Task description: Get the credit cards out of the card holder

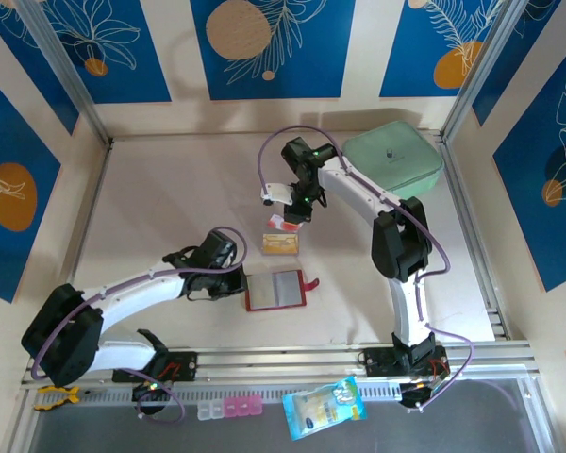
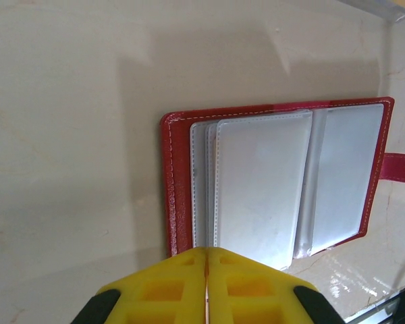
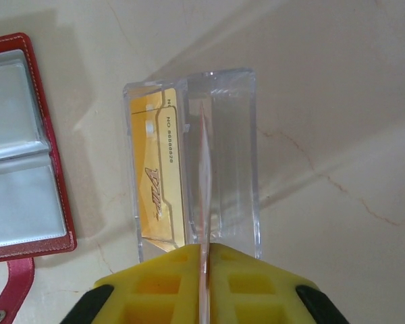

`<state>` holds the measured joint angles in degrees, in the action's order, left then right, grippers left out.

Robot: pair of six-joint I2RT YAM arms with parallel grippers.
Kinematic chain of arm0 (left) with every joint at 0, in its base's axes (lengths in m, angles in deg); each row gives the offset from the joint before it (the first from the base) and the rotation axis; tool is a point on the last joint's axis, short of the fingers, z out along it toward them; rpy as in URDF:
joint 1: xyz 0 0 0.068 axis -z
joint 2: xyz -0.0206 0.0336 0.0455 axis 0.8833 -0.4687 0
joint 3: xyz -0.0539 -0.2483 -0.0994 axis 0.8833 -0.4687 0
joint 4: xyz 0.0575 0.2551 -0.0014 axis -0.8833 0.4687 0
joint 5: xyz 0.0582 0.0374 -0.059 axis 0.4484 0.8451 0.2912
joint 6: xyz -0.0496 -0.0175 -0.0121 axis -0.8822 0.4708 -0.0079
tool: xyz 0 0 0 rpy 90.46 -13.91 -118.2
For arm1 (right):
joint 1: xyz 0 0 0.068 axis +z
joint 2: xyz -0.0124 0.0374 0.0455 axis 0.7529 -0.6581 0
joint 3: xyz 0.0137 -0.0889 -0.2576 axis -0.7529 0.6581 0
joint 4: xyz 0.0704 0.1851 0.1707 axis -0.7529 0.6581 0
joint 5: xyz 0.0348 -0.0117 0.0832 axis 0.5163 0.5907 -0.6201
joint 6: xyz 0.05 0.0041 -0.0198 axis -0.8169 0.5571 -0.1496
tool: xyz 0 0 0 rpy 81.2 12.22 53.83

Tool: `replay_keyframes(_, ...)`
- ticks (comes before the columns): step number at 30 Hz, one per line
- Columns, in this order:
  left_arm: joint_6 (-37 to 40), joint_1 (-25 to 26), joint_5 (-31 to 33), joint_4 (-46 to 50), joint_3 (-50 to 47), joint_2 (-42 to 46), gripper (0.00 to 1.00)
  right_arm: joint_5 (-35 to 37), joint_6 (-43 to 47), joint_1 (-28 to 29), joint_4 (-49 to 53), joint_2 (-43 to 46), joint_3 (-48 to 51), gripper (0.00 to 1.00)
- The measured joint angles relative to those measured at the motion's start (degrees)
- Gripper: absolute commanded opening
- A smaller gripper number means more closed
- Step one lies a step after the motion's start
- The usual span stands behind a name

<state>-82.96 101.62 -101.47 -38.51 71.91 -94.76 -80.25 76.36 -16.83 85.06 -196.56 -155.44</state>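
Top camera looking steeply down from above the near edge over the whole tabletop (image 1: 170, 189), left wrist camera facing down close over the open card holder (image 2: 277, 189), right wrist camera close too, sharing its edge

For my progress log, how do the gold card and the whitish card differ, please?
The gold card lies flat, unheld; the whitish card is pinched in the right tool. The gold card is tan, the whitish card red-marked. Both are outside the card holder.

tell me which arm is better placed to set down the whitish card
Right: the right gripper is shut on the whitish card, just above the gold card. The left gripper is pinching the card holder.
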Motion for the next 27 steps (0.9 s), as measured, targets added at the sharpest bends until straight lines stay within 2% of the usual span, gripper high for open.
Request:
replay_keyframes(15,0.13,-0.46,-0.44,-0.31,-0.35,-0.37,0.1,2.29,-5.62,-0.22,-6.6,0.11,0.63,0.2)
replay_keyframes(21,0.11,-0.46,-1.51,-1.6,-0.37,-2.05,0.1,0.61,-13.68,-0.04,-10.82,3.43,6.54,0.2)
replay_keyframes(27,0.13,-0.48,-2.47,-2.93,-0.76,-3.96,0.09,-0.57,-27.47,0.7,-16.17,11.21,15.96,0.16)
